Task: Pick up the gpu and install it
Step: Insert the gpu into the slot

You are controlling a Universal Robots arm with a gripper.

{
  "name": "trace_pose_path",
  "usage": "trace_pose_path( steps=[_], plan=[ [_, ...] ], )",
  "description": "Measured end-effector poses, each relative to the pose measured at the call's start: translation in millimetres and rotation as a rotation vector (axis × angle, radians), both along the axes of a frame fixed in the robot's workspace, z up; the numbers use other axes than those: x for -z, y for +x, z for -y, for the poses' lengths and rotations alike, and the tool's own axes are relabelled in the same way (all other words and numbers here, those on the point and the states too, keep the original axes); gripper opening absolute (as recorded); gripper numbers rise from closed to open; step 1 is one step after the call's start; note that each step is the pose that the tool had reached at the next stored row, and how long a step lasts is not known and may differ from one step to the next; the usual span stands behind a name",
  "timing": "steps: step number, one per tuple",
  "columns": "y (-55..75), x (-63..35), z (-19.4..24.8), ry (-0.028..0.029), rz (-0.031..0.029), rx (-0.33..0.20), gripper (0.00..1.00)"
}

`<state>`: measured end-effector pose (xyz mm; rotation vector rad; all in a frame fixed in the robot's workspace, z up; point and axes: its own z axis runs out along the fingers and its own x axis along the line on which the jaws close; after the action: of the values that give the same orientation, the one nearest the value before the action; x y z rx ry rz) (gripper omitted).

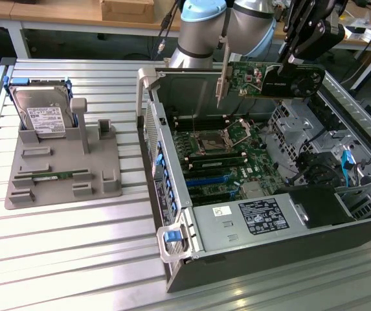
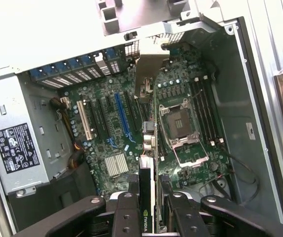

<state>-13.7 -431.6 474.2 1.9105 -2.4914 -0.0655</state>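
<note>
The gpu (image 1: pixel 270 79) hangs in the air above the open computer case (image 1: pixel 172 214), near its back wall. It is a dark green board with a black fan cooler and a silvery bracket (image 1: pixel 222 83) at the end toward the exterior view's left. My gripper (image 1: pixel 303 57) is shut on the cooler end from above. In the wrist view the gpu (image 2: pixel 146 197) appears edge-on between the black fingers (image 2: pixel 125 213), its bracket at the far end, toward the top of the picture.
The case holds a bare CPU socket (image 1: pixel 212 139), a power supply (image 1: pixel 263 217) and drive cages (image 1: pixel 302 123). On the exterior view's left, a grey holder (image 1: pixel 62 168) carries a silver hard drive (image 1: pixel 41 113) and a green memory stick (image 1: pixel 52 175).
</note>
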Motion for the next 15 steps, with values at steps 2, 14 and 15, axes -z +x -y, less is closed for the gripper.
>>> trace_pose_path(
  steps=[2,14,15],
  plan=[
    [0.0,0.0,0.0,-0.0001,0.0000,-0.005,0.27],
    [0.0,0.0,0.0,-0.0004,0.0000,-0.074,0.27],
    [0.0,0.0,0.0,-0.0004,0.0000,-0.079,0.27]
  ],
)
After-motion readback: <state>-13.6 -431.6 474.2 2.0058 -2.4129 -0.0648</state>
